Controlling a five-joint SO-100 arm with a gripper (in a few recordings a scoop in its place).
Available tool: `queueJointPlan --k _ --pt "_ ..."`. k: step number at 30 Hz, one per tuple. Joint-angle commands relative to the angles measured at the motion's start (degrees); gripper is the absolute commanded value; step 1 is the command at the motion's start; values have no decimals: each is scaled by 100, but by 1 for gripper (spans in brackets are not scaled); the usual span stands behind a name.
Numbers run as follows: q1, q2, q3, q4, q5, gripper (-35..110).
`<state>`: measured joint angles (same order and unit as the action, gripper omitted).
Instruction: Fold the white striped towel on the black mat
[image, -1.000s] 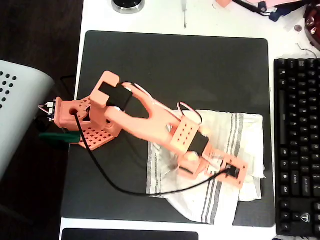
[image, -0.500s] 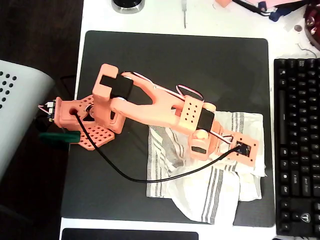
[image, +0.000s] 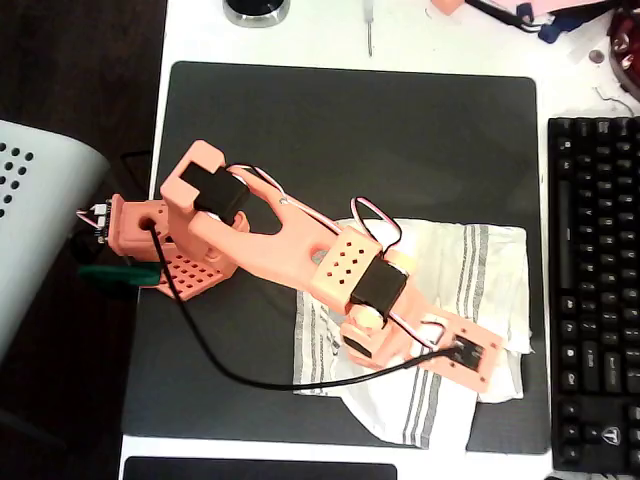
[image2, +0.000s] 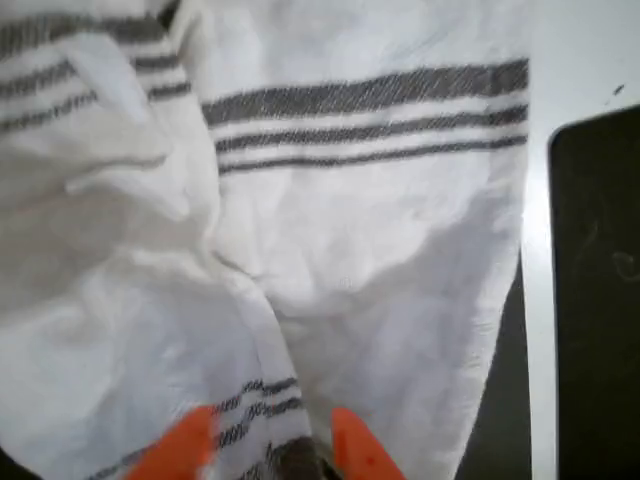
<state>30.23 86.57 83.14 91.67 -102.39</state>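
**Towel partly gathered, fold not yet complete**

Overhead view: the black mat (image: 400, 130) covers most of the white table (image: 300, 35). The white striped towel (image: 490, 270) lies in the mat's 4 o'clock quarter, rumpled, with one striped flap drooping toward the mat's 6 o'clock edge. The orange arm (image: 290, 250) reaches from its base at the mat's 9 o'clock side out over the cloth, and its wrist covers the towel's middle. A black keyboard (image: 595, 290) lies at 3 o'clock, just beside the mat.

Wrist view: the gripper (image2: 270, 450) sits at 6 o'clock in the frame, its two orange fingertips (image2: 352, 445) set on either side of a striped ridge of cloth. The jaws appear open around that ridge, with no cloth gripped between them. Creases run diagonally across the cloth above.

Judged progress: the towel lies doubled over itself but uneven, its edges unaligned. A clean fold, laid flat and released on the mat, is what remains.
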Motion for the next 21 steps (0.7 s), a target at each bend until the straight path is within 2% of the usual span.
queueJointPlan --k 1,4,8,10,13,15,18,21 --pt "-26 562 598 44 -264 25" --pt "-44 624 932 -35 -580 30" --pt "88 580 1283 -123 -800 28" --pt "88 545 1661 -483 -835 21" --pt "-158 378 2268 -1222 -650 0" --pt "-343 343 2443 -1503 -439 0" --pt "-255 501 1916 -1046 -325 0" --pt "360 773 1143 -527 -773 0"
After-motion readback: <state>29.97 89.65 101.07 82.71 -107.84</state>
